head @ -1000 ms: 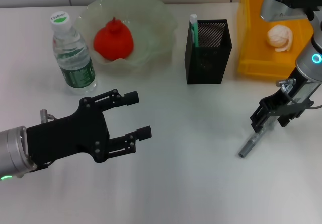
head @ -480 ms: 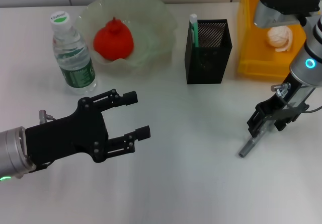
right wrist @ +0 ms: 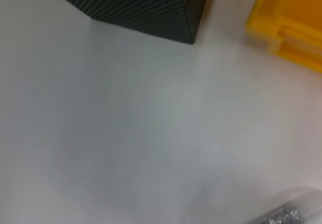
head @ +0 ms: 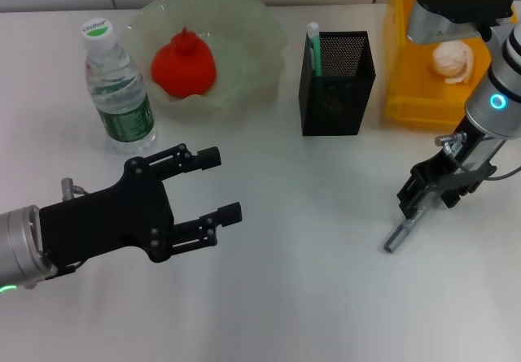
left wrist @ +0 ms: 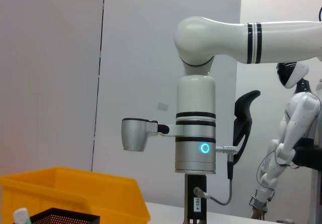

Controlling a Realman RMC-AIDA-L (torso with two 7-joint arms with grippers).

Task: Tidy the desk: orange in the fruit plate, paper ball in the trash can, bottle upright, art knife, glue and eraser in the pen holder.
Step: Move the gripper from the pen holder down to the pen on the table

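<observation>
**Right gripper on the art knife**

I see my right gripper open around the grey art knife, its tip touching the desk near the pen holder. My left gripper hovers spread wide, empty, below the upright bottle. The orange sits in the fruit plate.
</observation>
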